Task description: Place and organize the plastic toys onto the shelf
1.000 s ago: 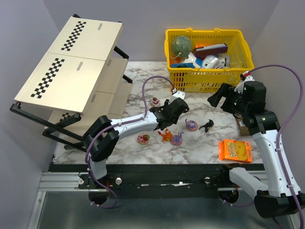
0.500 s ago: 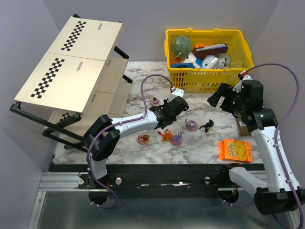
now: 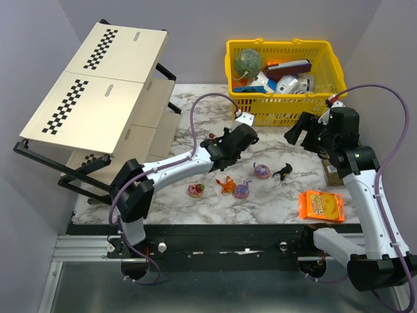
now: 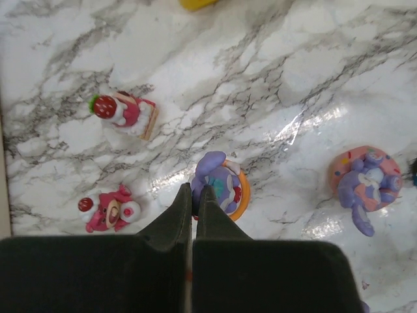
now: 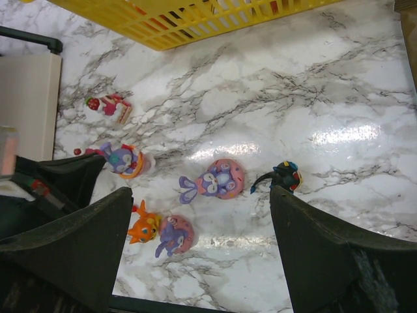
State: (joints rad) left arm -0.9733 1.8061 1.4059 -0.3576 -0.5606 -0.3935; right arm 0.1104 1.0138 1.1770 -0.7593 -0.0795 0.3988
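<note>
Moved: left gripper now farther toward 12 o'clock.
Its fingers: pressed together, purple rabbit held between them.
Right gripper: spread wide.

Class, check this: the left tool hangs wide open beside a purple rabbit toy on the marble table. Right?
No. The left wrist view shows the left tool shut, not wide open; it holds the purple rabbit toy above the marble table.
</note>
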